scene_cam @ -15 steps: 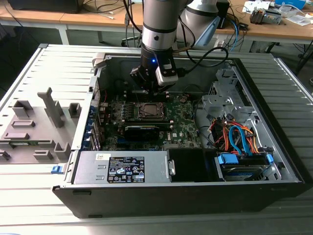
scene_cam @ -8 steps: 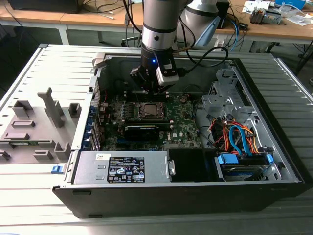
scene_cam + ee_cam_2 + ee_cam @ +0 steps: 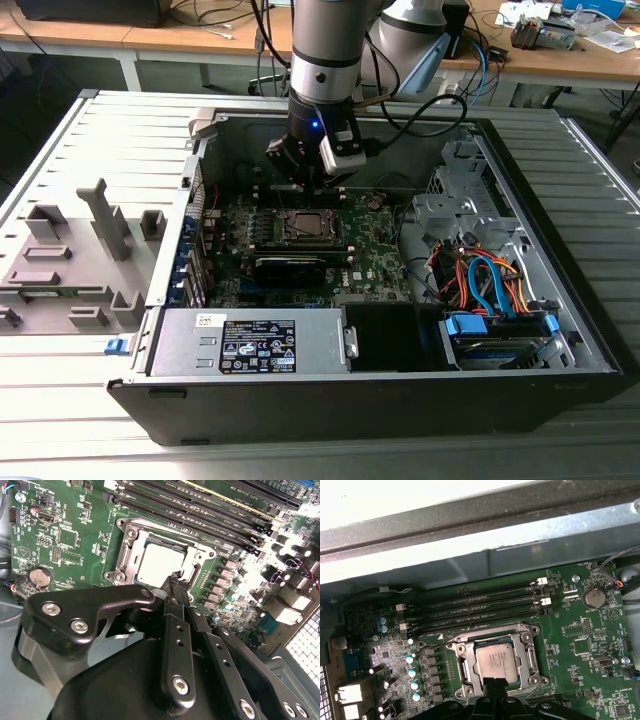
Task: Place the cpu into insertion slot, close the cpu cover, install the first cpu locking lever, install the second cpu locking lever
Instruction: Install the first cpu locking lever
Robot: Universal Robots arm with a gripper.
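- Broadly, one open computer case (image 3: 560,330) is seen lying on its side on a slatted grey table (image 3: 90,400), with a set of grey fixture blocks (image 3: 70,260) laid out at the exterior view's left.
- One arm (image 3: 325,50) is lowered into the case from above.
- One power supply (image 3: 200,345) is mounted along the near wall; one printed label (image 3: 257,347) is stuck on it, its writing too small to be made out.
- One green motherboard (image 3: 380,250) is fixed to the case floor, and white lettering is scattered over it in both wrist views.
- One bundle of orange and blue cables (image 3: 490,280) is gathered at the exterior view's right.
- Four long black memory slots (image 3: 475,607) are counted side by side, just beside the socket.
- One gripper (image 3: 177,580) is held with its two fingers drawn together, tips meeting; whether anything thin is pinched cannot be told. The tips are held in the air above the socket.
- One insertion slot (image 3: 455,647) is set near the board's middle.
- One cpu cover (image 3: 530,652) is laid flat over that slot, framing the chip.
- One cpu (image 3: 496,661) is seated inside the slot, its grey top shown through the cover's cut-out; faint print on it cannot be read.
- One coin cell (image 3: 594,598) is held on the board, well apart from the socket.
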